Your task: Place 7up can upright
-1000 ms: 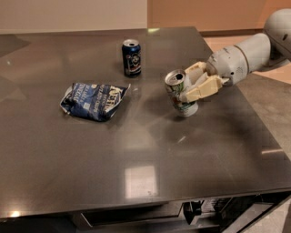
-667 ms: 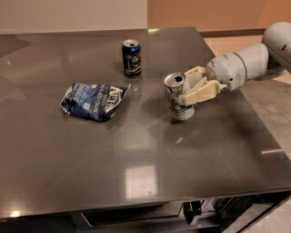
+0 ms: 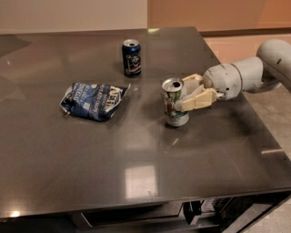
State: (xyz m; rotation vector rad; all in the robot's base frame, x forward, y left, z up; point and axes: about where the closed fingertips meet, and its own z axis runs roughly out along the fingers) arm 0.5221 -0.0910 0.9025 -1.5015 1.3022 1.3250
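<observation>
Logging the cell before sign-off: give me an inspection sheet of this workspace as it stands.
Surface: dark glossy table with glare patches.
Job's things: 7up can upright on the table, right of centre.
Clutter: dark blue can upright at the back; crumpled blue bag at left.
Tool: tool closed around the 7up can from the right.
Cables: nothing seen.
Surroundings: pale wall behind.
</observation>
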